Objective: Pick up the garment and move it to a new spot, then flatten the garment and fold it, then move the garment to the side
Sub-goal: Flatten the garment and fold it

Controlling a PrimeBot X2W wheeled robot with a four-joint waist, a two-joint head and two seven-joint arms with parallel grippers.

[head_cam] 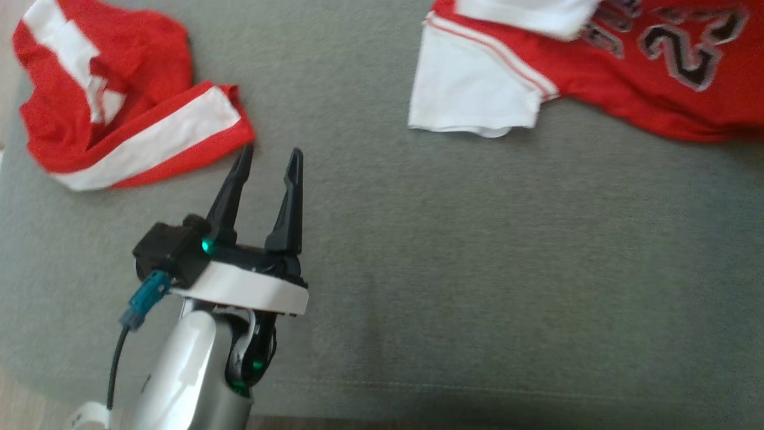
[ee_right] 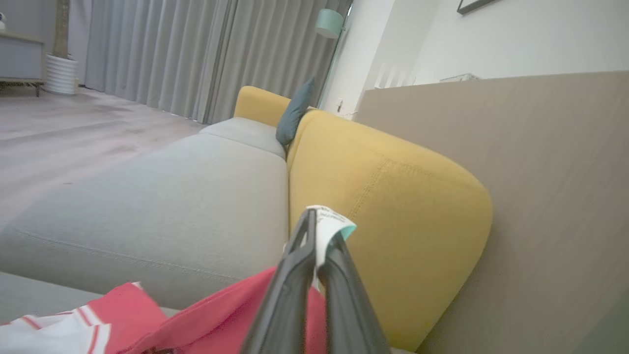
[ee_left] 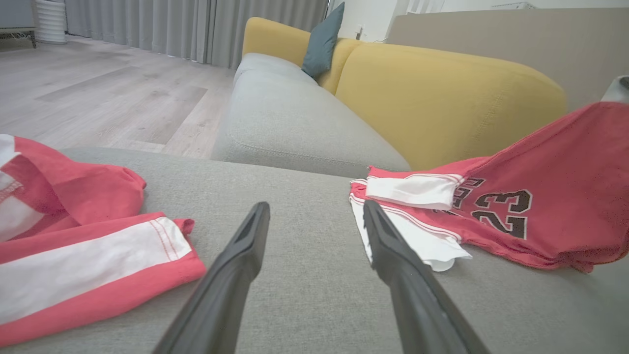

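So the right gripper [ee_right: 314, 233] is pinched tight on an edge of the red number 23 jersey [head_cam: 656, 65], white label [ee_right: 330, 222] poking out, probably to lift it off the grey sofa seat [head_cam: 477, 269]. The left gripper [head_cam: 271, 155] hangs spread over bare cushion beside the red-and-white shorts [head_cam: 119, 125]. The jersey's far side runs out of frame, so its full shape is hard to tell.

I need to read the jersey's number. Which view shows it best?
Left wrist view: the jersey shows a sharp 23. The head view blurs the digits and cuts them at its top edge. The right wrist view shows its cloth at the right gripper, no readable digits.
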